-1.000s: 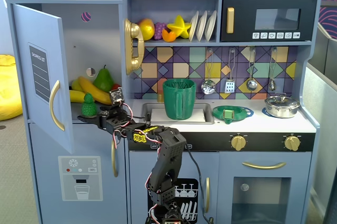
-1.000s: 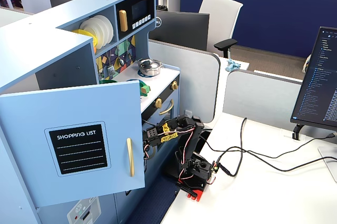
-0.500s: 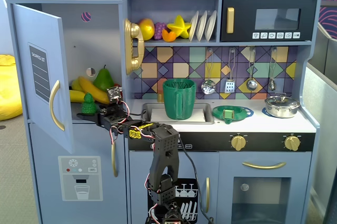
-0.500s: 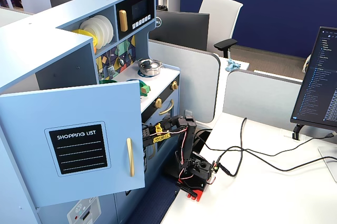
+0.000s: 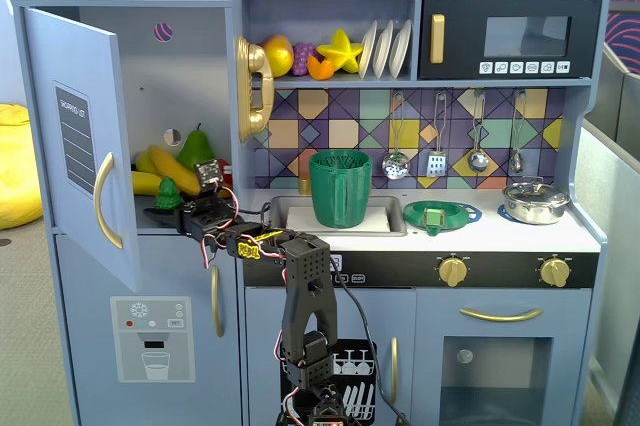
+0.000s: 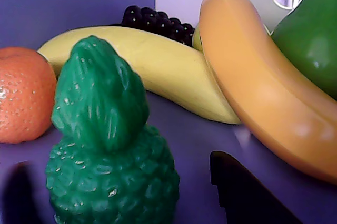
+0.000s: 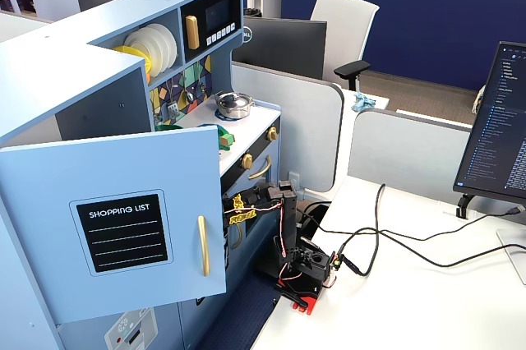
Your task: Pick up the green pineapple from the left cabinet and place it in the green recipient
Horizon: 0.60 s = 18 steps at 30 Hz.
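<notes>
The green pineapple (image 5: 168, 192) stands upright on the shelf of the left cabinet (image 5: 75, 76), whose door hangs open. In the wrist view the pineapple (image 6: 110, 150) fills the lower middle, leafy top up. My gripper (image 5: 165, 210) reaches into the cabinet at the pineapple's base. It is open (image 6: 126, 197): one dark finger (image 6: 247, 192) shows right of the fruit and the other (image 6: 21, 192) left of it, both apart from it. The green recipient (image 5: 340, 188) stands in the sink, right of the cabinet. In the other fixed view the open door (image 7: 123, 227) hides the gripper and pineapple.
Behind the pineapple lie two bananas (image 6: 253, 77), an orange (image 6: 23, 95), dark grapes (image 6: 152, 19) and a green pear (image 6: 310, 34). A flat green strainer (image 5: 436, 215) and a pot (image 5: 535, 202) sit on the counter. A gold phone (image 5: 253, 86) hangs on the cabinet's side.
</notes>
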Tool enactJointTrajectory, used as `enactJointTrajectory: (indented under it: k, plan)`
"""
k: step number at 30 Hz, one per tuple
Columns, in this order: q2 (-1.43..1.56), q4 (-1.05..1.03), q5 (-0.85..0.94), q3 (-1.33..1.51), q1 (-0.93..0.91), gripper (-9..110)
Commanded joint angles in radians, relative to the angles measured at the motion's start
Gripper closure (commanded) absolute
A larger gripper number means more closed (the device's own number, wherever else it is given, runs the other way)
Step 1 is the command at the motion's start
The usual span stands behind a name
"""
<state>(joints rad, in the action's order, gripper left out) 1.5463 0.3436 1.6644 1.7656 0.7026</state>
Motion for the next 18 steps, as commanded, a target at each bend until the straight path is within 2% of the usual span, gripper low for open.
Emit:
enactJointTrajectory:
  k: [1,5,8,11,18]
  plan:
    - [-0.011,-0.046,0.038,-0.052,0.012,86]
    - [-0.005,-0.091,0.064,-0.051,0.021,101]
    - [0.009,-0.124,0.077,-0.055,0.028,101]
    - [0.069,-0.178,0.201,-0.043,0.04,101]
    - [0.41,-0.241,0.331,0.11,0.12,101]
